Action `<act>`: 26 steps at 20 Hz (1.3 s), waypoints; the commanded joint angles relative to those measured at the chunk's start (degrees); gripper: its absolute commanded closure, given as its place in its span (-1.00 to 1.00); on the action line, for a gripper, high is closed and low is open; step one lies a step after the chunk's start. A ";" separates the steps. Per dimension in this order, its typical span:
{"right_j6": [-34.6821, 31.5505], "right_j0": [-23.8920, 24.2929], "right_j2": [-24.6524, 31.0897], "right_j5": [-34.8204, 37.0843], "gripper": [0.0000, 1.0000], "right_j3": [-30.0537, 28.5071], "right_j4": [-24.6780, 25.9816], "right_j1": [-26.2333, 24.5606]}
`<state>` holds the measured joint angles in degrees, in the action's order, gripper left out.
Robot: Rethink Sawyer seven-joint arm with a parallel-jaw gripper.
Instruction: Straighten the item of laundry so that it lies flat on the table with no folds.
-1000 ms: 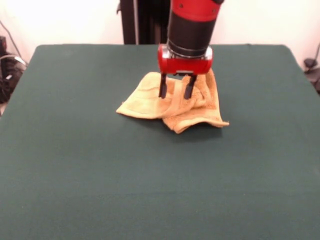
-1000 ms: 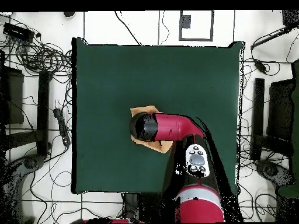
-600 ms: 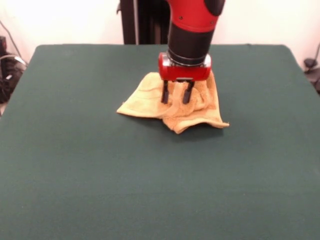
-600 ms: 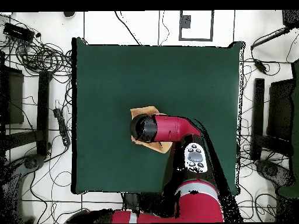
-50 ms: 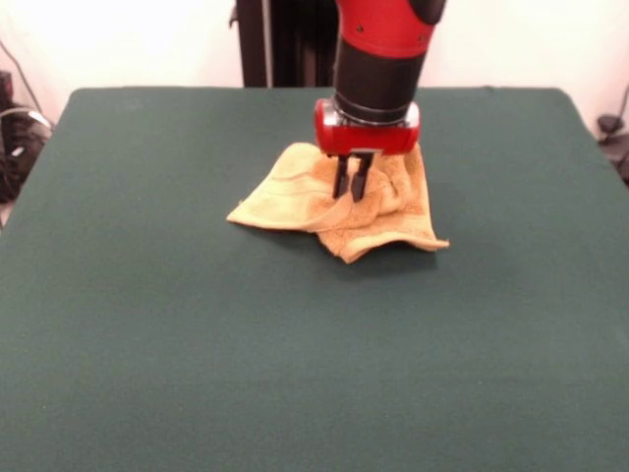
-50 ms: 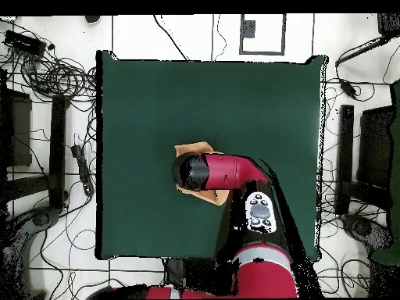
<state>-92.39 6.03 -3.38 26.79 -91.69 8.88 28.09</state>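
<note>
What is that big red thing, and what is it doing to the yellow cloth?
That red and black thing is a robot arm. At its end is a gripper, like a hand with two dark fingers. One picture looks across the table from the front; the other looks straight down from above, so the arm covers most of the cloth there. On the green table lies a small yellow-orange towel, all crumpled and folded over. The fingers are pinched together on a fold in the middle of the towel. The robot's job is to spread the towel out flat.
</note>
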 commanded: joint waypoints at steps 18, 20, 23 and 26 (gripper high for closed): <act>-12.41 -5.89 -0.79 9.44 1.00 -14.72 -4.10 8.86; -12.88 -6.26 -1.18 9.66 1.00 -14.96 -4.22 9.03; -14.99 -7.55 -2.77 11.27 1.00 -17.42 -5.05 10.18; -16.91 -8.81 -4.77 10.53 1.00 -20.93 -5.78 11.41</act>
<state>-92.39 0.48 -7.60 30.14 -103.48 7.16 38.60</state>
